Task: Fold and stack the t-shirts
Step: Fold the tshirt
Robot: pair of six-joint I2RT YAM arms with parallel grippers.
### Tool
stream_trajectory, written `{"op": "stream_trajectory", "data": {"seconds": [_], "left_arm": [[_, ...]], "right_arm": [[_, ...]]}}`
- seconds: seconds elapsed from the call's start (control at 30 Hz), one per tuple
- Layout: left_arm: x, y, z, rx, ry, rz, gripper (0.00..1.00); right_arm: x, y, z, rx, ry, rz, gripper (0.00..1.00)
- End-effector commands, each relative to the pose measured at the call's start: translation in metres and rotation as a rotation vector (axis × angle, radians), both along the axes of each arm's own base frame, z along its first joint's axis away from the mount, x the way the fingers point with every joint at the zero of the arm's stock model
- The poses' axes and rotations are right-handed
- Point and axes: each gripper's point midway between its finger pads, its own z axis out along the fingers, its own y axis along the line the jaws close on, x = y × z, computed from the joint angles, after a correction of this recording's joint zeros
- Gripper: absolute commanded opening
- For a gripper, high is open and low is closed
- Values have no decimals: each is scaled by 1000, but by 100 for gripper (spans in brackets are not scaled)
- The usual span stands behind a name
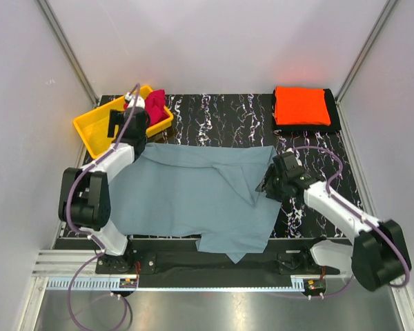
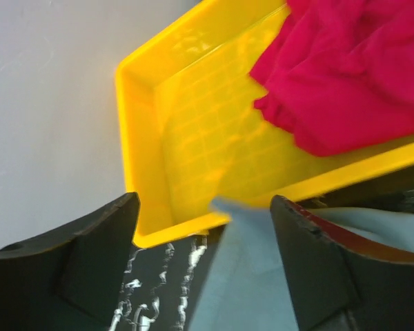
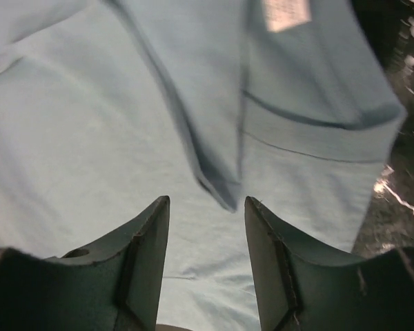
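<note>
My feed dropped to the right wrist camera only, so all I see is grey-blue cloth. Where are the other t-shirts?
Observer: The orange t-shirt lies folded at the far right corner of the table.
Operator: And the third?
Observer: The crimson t-shirt is bunched in the yellow bin, far left.
Operator: Where's the left end effector?
Observer: The left end effector is open over the yellow bin.
</note>
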Motion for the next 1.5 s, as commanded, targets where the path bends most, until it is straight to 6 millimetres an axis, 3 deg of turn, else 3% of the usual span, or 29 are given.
{"op": "stream_trajectory", "data": {"seconds": [0.0, 0.17, 0.33, 0.4, 0.47, 0.63, 0.73, 0.8, 0.93, 1.07, 1.3, 1.33, 1.47], "left_arm": [[-2, -44, 62, -270, -142, -95, 87], [-30, -113, 101, -510, -188, -312, 90], [-59, -149, 131, -636, -223, -448, 91], [-64, -149, 139, -650, -239, -448, 91], [-67, -147, 144, -642, -242, -454, 91], [-76, -142, 152, -639, -246, -436, 92], [-78, -138, 160, -647, -275, -419, 92], [-78, -137, 162, -653, -284, -408, 92], [-79, -141, 158, -688, -274, -408, 92], [-77, -135, 149, -676, -264, -366, 92], [-72, -137, 138, -683, -216, -346, 91], [-72, -137, 137, -675, -205, -350, 91], [-71, -141, 124, -672, -162, -355, 90]], "right_arm": [[-6, -31, -22, -97, 184, -241, 54], [-16, -51, -40, -108, 272, -378, 50], [-2, -75, -40, -157, 230, -470, 46], [11, -75, -37, -165, 197, -459, 46], [13, -79, -47, -217, 237, -443, 44], [0, -85, -66, -250, 357, -456, 42], [6, -89, -72, -288, 371, -445, 32], [12, -102, -76, -286, 399, -472, 14], [13, -128, -85, -264, 458, -514, 5], [18, -150, -82, -297, 442, -523, 2], [5, -218, -84, -380, 533, -601, 2], [-1, -236, -84, -383, 549, -654, 2], [-5, -273, -80, -346, 553, -737, 5]]}}
